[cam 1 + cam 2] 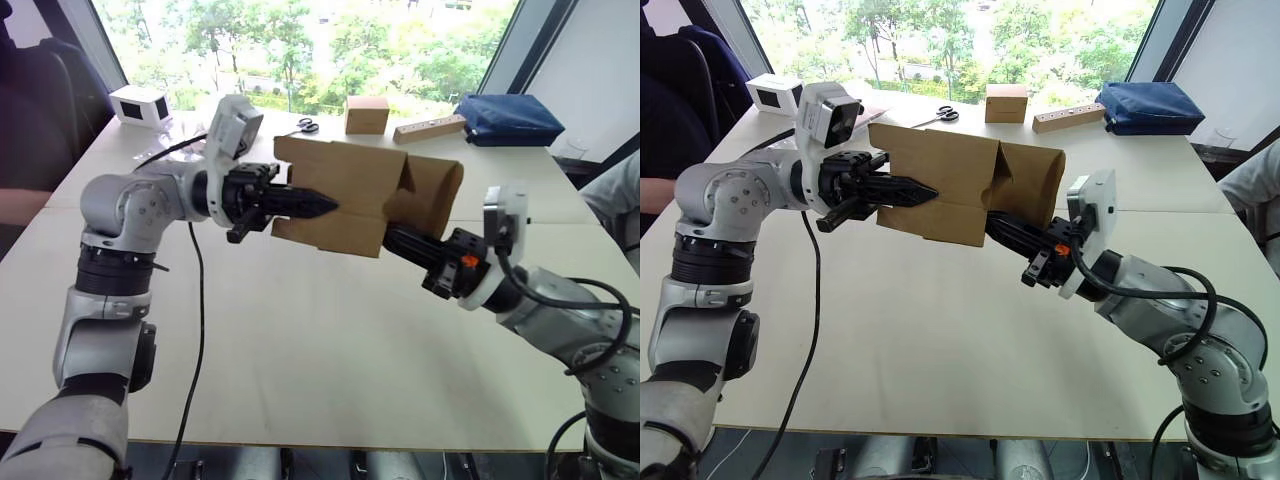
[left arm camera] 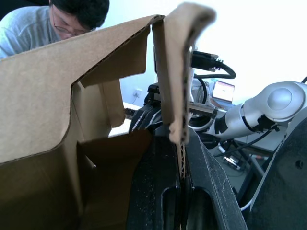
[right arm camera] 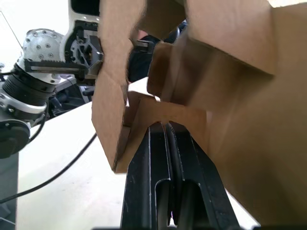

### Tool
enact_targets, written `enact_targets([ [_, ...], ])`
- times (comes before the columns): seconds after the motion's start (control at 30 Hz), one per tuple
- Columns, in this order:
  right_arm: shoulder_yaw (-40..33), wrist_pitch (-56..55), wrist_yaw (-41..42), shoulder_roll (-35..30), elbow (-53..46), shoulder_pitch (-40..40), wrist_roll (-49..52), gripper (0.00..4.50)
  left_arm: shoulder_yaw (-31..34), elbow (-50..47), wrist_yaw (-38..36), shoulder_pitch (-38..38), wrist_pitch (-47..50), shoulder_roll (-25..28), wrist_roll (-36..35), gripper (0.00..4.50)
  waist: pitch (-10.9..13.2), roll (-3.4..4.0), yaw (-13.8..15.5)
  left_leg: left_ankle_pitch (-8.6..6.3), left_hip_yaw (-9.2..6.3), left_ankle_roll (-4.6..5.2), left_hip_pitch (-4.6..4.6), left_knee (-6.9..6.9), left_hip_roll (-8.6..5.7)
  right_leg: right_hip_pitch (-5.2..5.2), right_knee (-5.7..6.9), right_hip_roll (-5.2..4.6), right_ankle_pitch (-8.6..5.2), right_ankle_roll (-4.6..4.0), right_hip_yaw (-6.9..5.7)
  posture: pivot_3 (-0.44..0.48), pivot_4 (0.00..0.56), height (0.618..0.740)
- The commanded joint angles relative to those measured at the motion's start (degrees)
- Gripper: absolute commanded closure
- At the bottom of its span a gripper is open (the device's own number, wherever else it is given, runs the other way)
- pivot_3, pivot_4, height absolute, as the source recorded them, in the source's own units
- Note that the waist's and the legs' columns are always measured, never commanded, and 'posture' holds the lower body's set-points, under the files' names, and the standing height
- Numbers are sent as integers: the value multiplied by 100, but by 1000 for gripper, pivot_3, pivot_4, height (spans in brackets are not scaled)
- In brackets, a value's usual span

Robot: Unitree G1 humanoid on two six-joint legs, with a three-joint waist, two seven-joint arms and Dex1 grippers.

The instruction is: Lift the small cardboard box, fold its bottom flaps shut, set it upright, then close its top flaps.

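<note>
A: One step out of four can be counted as done: the small cardboard box (image 1: 345,195) is held clear of the white table (image 1: 330,340), carried between the two arms above its far half.

B: How is it gripped?

A: The left gripper (image 1: 312,204) is seen with its fingers pinched narrow on a panel edge, the corrugated wall being clamped between them in the left wrist view. The right gripper (image 1: 1002,228) is closed but empty at the other end, its fingers lying together with no cardboard between them in the right wrist view.

B: And the flaps?

A: None are judged shut. In the left wrist view the bottom flaps (image 2: 105,100) stand loose and splayed, the interior being open. The top flaps (image 1: 1035,180) at the right-hand end are bent outward. Which end is which cannot be told for certain. Folding, setting upright and closing are all left.

B: Is room available?

A: Bare table is offered below and toward the near edge. Kept well apart at the far side are the smaller brown cube (image 1: 366,114), the scissors (image 1: 307,125), the wooden strip (image 1: 430,128), the blue bag (image 1: 507,118) and the white box (image 1: 139,105). A black cable (image 1: 194,330) is draped across the left part of the surface and might be snagged.
</note>
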Motion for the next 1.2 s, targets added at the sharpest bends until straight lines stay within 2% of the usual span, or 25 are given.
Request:
enact_targets([
  [0.03, -10, -46, -16, -2, -142, -197, 101, 4460, 96, -90, 44, -73, -160, 22, 12, 4500, 0, 0, 4, 0, 0, 0, 0, 0, 0, 0, 0, 0, 0, 0, 0, 0, 150, 740],
  [0.27, -380, 170, -68, -447, -156, -263, 650, 4460, 204, 91, 148, -73, -345, 100, 112, 4500, 0, 0, 6, 0, 1, 0, 0, 0, -1, 0, 0, -1, 0, 0, 0, 0, 150, 740],
  [0.43, -1279, 300, -146, -1251, 63, -120, 1769, 4460, 336, 228, 268, -104, -492, 112, 121, 4500, 1, 0, 13, 0, 0, 0, -2, 0, -1, 0, -1, -4, 0, 0, -1, 0, 150, 740],
  [0.53, -1682, 217, -274, -1384, 274, 59, 2459, 4460, 356, 314, 247, -152, -588, 150, 164, 4500, 1, -1, 13, 0, 0, 0, 0, 0, 0, 2, -2, -3, 1, 0, -2, 0, 150, 740],
  [0.6, -1999, 84, -337, -1302, 538, 231, 2524, 4460, 374, 415, 204, -216, -665, 187, 195, 4500, 0, -1, 16, 0, 0, 0, 0, 0, 0, 2, -1, -3, 1, 0, -2, 0, 150, 740],
  [0.73, -2187, -301, -485, -1021, 1049, 272, 1925, 4460, 385, 477, 163, -278, -724, 207, 206, 4500, 0, -1, 14, 0, 2, 0, 0, 1, -1, 3, -2, -3, 1, 1, -1, 0, 150, 740],
  [0.87, -1592, -750, -560, -696, 1551, 164, 321, 4460, 465, 483, 192, -330, -687, 184, 123, 4500, 0, 0, 6, 0, 3, 0, 0, 1, -1, 2, -2, -2, 2, 4, 0, 0, 150, 740],
  [0.97, -1203, -936, -544, -471, 1706, 10, -406, 4460, 498, 475, 207, -337, -665, 169, 98, 4500, 0, 2, -9, 0, 4, 0, 0, 1, 0, 0, 0, 0, 3, 4, 1, 0, 150, 740],
  [1.1, -492, -1110, -369, 153, 1901, -473, -1011, 4460, 515, 393, 204, -305, -556, 135, 16, 4500, 1, 4, -25, 3, 5, -4, -2, 1, 1, -11, 11, 3, 4, 7, 4, 0, 150, 740],
  [1.2, -335, -1106, -210, 449, 1969, -699, -1132, 4460, 504, 394, 208, -295, -538, 135, 8, 4500, 1, 5, -16, 5, 4, -8, -3, 1, 1, -19, 30, 3, 4, 7, 5, 0, 150, 740],
])
